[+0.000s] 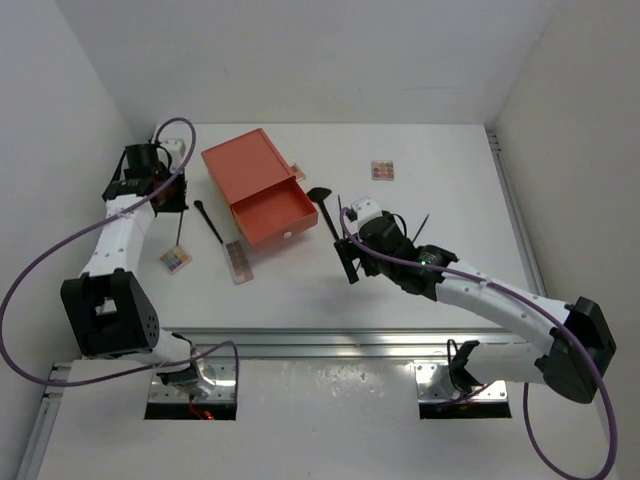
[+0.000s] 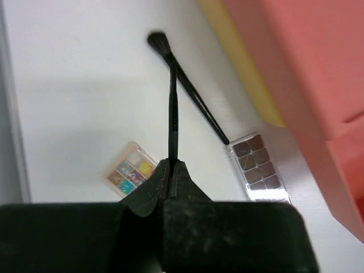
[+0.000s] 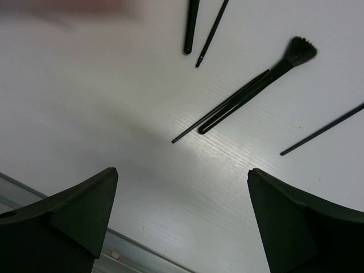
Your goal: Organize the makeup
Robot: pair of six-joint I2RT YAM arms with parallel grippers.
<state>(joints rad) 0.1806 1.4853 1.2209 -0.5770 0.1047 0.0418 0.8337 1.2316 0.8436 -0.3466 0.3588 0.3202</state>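
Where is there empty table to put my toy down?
The biggest bare patch is far right, between the small pink-brown palette and the edge of the table. The front strip between the long brown palette and the right gripper is free too. It is crowded left of the orange drawer box and around the fan brush by its open drawer.

Thin stick — far end cut off at right edge.

White tabletop. Sitting on it: orange box with drawer pulled open, slim black round-tipped brush just left of it, long brown-squared palette and small multicoloured palette nearer the front, black fan-headed brush right of the drawer, pink-brown palette further back.
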